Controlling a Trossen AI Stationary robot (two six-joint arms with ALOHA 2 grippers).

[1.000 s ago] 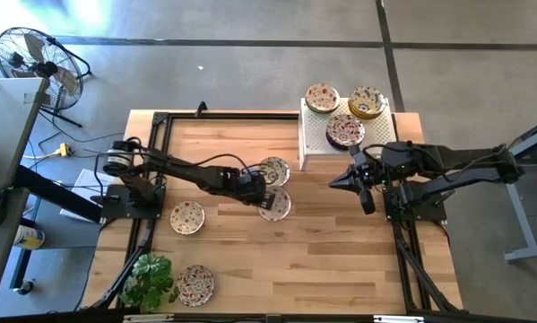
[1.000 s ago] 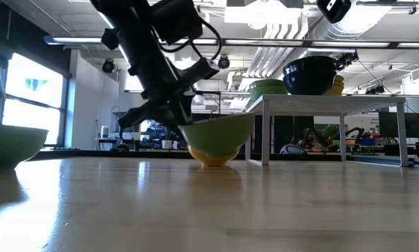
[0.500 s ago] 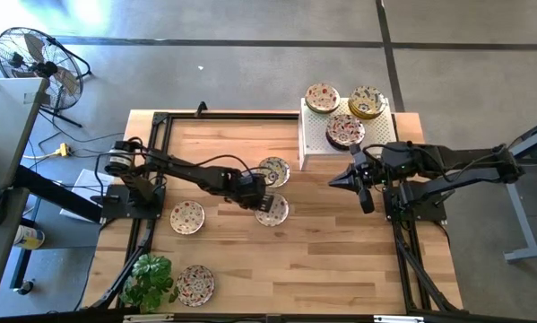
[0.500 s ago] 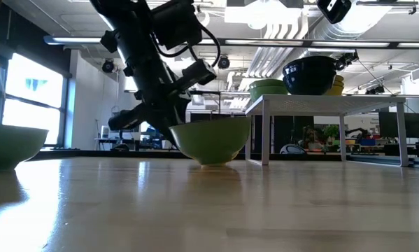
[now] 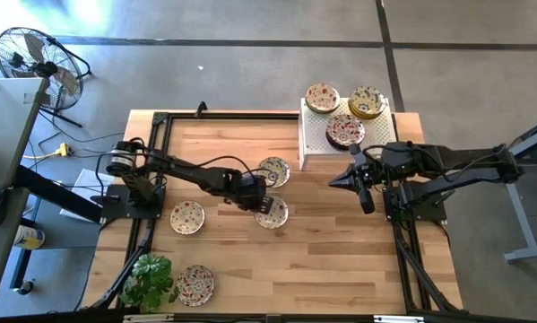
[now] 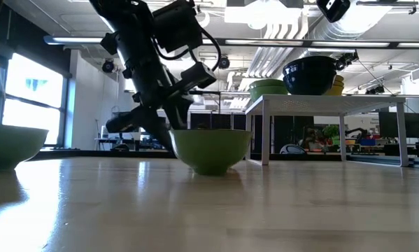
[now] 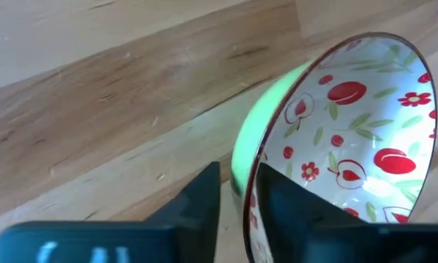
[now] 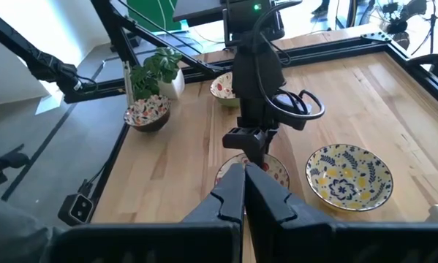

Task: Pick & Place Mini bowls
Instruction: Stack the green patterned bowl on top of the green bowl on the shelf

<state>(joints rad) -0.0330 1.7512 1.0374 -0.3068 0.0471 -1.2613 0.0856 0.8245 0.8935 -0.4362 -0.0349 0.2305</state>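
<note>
My left gripper (image 5: 258, 203) reaches to the table's middle and is opening on a mini bowl (image 5: 272, 213), green outside (image 6: 210, 145) and white inside with red fruit and flowers (image 7: 350, 146). A second mini bowl (image 5: 273, 170), blue and yellow, stands just beyond it. Two more stand at the left, one (image 5: 187, 217) by the arm and one (image 5: 194, 283) beside the plant. Three others (image 5: 323, 97) (image 5: 367, 101) (image 5: 345, 131) sit on the white perforated stand (image 5: 315, 144). My right gripper (image 5: 336, 182) hangs shut in front of the stand, touching nothing. My left gripper is letting go of the bowl's rim (image 7: 249, 157) on the side toward the table's left, one finger (image 7: 281, 208) inside the bowl and the other finger (image 7: 197, 208) outside against the green wall. The fingers come slanting down from the left. The bowl stands level with its base on the table (image 6: 210, 171).
A potted plant (image 5: 150, 278) stands at the near left corner. Black frame rails (image 5: 151, 161) run along the table's left, far and right sides. Bare wood (image 5: 340, 260) spreads over the near right part. A fan (image 5: 35, 58) stands on the floor beyond the table.
My left gripper has moved down and slightly toward the table's near edge and is now letting go of the bowl. The bowl, tilted and raised a second ago, has come level and now sits on the table, a little farther from the blue and yellow bowl.
</note>
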